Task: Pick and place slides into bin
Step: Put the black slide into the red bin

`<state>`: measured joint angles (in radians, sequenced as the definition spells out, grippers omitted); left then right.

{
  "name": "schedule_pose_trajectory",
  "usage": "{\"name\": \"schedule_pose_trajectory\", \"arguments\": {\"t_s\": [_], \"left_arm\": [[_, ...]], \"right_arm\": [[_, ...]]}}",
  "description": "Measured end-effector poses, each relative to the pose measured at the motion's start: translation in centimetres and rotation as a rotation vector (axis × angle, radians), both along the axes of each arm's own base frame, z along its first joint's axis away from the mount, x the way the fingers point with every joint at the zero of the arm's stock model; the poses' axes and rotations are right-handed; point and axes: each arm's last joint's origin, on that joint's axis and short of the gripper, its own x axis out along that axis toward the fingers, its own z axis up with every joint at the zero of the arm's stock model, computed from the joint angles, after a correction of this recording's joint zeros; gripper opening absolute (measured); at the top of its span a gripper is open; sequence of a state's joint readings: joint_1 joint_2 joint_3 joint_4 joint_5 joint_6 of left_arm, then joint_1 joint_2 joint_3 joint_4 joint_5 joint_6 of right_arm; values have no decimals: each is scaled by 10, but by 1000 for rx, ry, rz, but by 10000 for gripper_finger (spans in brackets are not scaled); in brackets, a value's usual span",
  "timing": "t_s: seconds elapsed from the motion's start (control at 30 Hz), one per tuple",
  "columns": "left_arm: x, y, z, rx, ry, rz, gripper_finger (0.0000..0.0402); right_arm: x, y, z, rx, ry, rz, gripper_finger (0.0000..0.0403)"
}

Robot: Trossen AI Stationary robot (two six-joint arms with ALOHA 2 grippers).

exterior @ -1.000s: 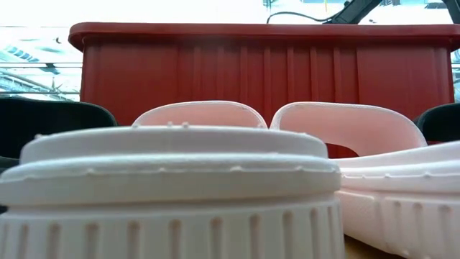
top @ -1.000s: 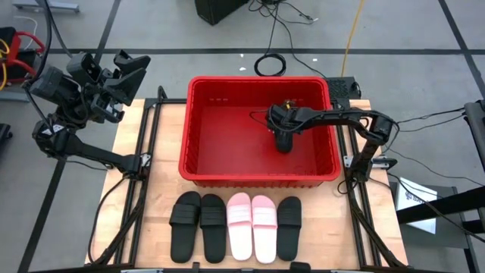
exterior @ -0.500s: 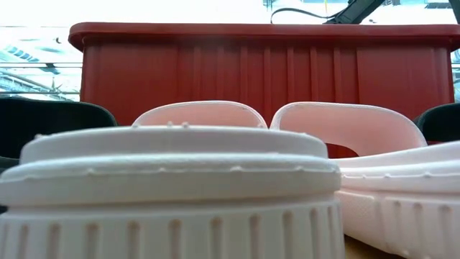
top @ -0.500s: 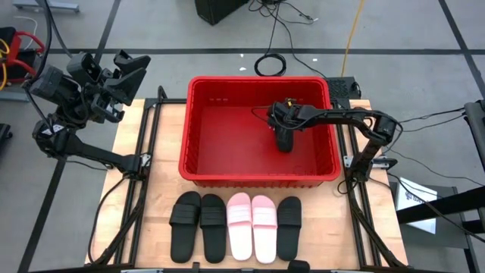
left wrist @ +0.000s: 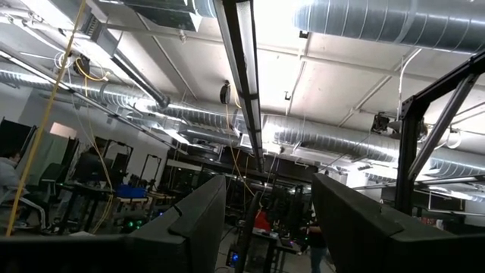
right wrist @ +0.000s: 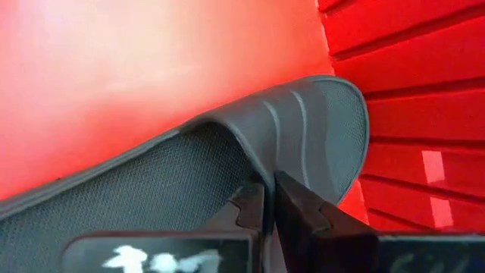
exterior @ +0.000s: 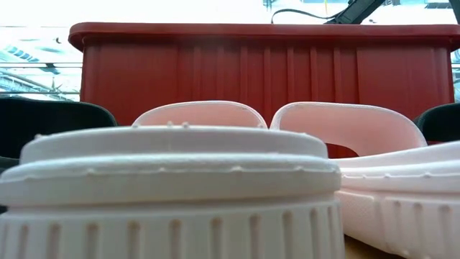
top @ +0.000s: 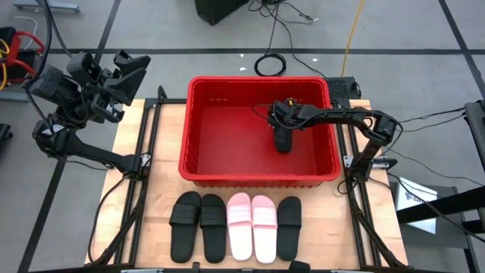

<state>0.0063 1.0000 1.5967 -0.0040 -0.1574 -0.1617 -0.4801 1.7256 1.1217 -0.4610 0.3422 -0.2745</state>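
Note:
The red bin [top: 204,163] stands at the table's middle and shows behind the slides in the low view [exterior: 266,72]. My right gripper [top: 280,121] is inside it, shut on a black slide [top: 282,142]. Five slides lie side by side, soles down, on the table in front of the bin: two black [top: 185,225] [top: 213,227], two pink [top: 240,226] [top: 264,227], and one black [top: 289,227]. The pink pair fills the low view [exterior: 180,180] [exterior: 359,137]. My left gripper [top: 125,74] is open and empty, raised beyond the table's far left corner and pointing upward. My right gripper pinches the edge of the black slide's strap [right wrist: 254,163] between its two fingers [right wrist: 299,205]. The fingers come from above, pointing down into the bin. The slide's footbed [right wrist: 144,201] shows under the strap, close to the bin's far wall. I cannot tell whether it touches the floor.
The bin's ribbed far wall is close to the held slide. Metal rails run along both sides of the table [top: 148,197] [top: 356,205]. Cables [top: 270,64] lie on the floor beyond the bin.

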Motion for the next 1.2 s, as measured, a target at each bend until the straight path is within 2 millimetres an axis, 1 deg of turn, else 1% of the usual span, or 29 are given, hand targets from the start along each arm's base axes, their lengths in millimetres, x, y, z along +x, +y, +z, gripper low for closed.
{"name": "schedule_pose_trajectory", "arguments": {"t_s": [0.17,0.27,0.57,0.77,0.9,1.03,1.2], "left_arm": [[0,0,0,0,0,0,202],[0,0,0,1,0,-1,202],[0,0,0,7,3,2,202],[1,0,-1,10,11,1,202],[1,0,-1,10,18,-5,202],[1,-1,-1,19,20,-19,202],[1,-1,-2,17,23,-23,202]], "right_arm": [[0,0,0,1,2,7,18],[-1,1,4,3,-14,5,28],[-6,5,24,-1,-66,43,91],[-8,5,27,-29,-62,4,120],[-10,6,26,-18,-38,4,127],[-12,7,25,-11,-19,8,125],[-15,6,25,-63,43,0,122]]}}
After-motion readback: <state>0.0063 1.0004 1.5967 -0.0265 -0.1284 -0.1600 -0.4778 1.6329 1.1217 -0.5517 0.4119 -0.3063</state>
